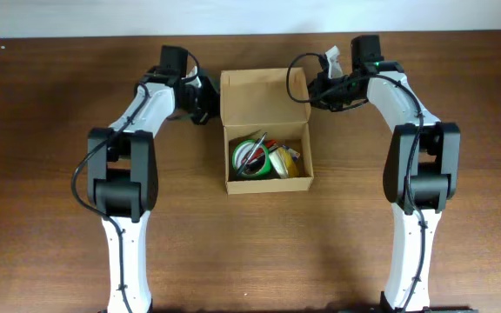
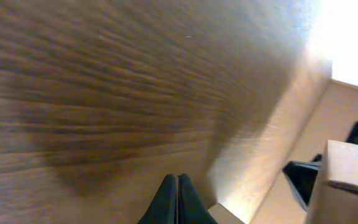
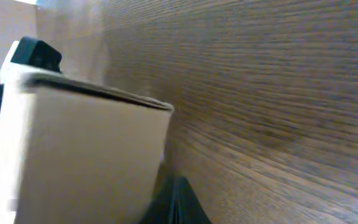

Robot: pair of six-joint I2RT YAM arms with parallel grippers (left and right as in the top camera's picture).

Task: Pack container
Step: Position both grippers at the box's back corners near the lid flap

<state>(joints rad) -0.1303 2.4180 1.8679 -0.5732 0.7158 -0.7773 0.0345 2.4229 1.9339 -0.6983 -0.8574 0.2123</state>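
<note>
**Brown wood table, one box on it**

We see a dark brown wood-grain table filling most of the overhead view, with a pale strip beyond its far edge. We mark one item directly on it: the tan cardboard container. It sits about mid-width in the far half, its flap lid open on the far side. Both wrist views show the same grain, blurred.

lab: robot arms, wooden table

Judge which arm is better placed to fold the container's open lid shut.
Neither, clearly. The right fingers, shut, sit beside the container flap; the left fingers, also shut, are just as close to it.
</note>
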